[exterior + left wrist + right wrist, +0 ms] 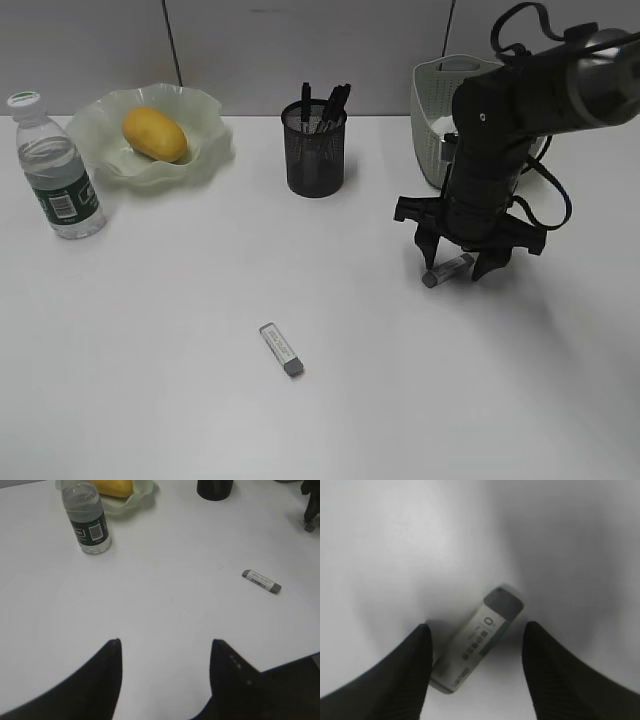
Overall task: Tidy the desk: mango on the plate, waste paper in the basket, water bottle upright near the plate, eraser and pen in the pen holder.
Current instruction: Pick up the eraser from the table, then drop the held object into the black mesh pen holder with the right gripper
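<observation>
- Right gripper [458, 268] lowered over an eraser [479, 637] on the white worktop [150, 380], jaws spread wide, one on either side, nothing clamped yet.
- In the right wrist view, eraser lying diagonally between the jaws, sleeve end close to one jaw tip, dark end angled up toward the other; contact with either jaw hard to judge.
- Left gripper [165, 647] parked high over bare worktop, jaws released and empty.
- Second eraser [281, 349] lying flat near the middle of the worktop, well apart from both grippers.
- Mango [155, 133] already in the plate [212, 150]; water bottle [55, 168] upright just beside the plate.
- Pen holder [314, 150] at the back with dark pens showing inside; basket [432, 110] behind the right arm, a bit of white waste paper showing in it.
- Likely risk: closing on a skewed eraser, pinching corners rather than flat sides, so a twist or a squirt out of the grip.
- Further risk: jaw tips pressing into the worktop and scraping, or the sleeve sliding off the rubber under a squeeze.
- Later risk, as a judgement: carrying across to the pen holder with a shallow hold, dropping short, or knocking the standing pens and tipping the light mesh cup.
</observation>
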You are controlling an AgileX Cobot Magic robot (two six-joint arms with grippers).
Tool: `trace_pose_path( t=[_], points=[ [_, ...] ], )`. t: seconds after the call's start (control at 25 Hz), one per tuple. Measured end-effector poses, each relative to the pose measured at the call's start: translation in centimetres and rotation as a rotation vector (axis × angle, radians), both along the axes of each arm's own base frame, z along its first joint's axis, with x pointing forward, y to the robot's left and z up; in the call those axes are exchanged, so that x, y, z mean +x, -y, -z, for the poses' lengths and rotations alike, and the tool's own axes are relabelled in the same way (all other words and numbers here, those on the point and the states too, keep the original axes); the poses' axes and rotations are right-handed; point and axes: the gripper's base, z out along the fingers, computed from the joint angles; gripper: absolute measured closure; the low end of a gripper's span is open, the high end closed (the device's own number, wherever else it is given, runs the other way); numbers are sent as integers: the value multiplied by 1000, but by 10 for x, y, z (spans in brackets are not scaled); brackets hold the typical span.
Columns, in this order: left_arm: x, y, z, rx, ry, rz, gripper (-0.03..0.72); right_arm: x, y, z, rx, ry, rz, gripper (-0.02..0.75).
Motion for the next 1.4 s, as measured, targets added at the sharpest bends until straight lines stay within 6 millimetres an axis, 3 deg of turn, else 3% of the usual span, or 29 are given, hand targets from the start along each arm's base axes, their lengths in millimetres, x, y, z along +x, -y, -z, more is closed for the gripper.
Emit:
trace_pose_path(
  t=[0.12, 0.32, 0.72, 0.84, 1.04, 1.24, 1.4],
  points=[
    [0, 0, 0, 0, -1, 0, 260, 0, 0, 2, -1, -4, 3, 328],
    [0, 0, 0, 0, 0, 0, 260, 0, 0, 2, -2, -3, -1, 555],
    [0, 0, 0, 0, 0, 0, 260, 6, -5, -6, -14, 25, -155, 566],
    [0, 0, 0, 0, 0, 0, 260, 13, -16, -25, -4, 86, -238, 566],
    [0, 0, 0, 0, 0, 0, 260, 35, -36, -78, 48, 264, -324, 566],
    [0, 0, 0, 0, -1, 0, 260, 59, -54, -132, 125, 504, -362, 566],
    [0, 0, 0, 0, -1, 0, 260, 71, -63, -160, 193, 707, -368, 566]
  ],
)
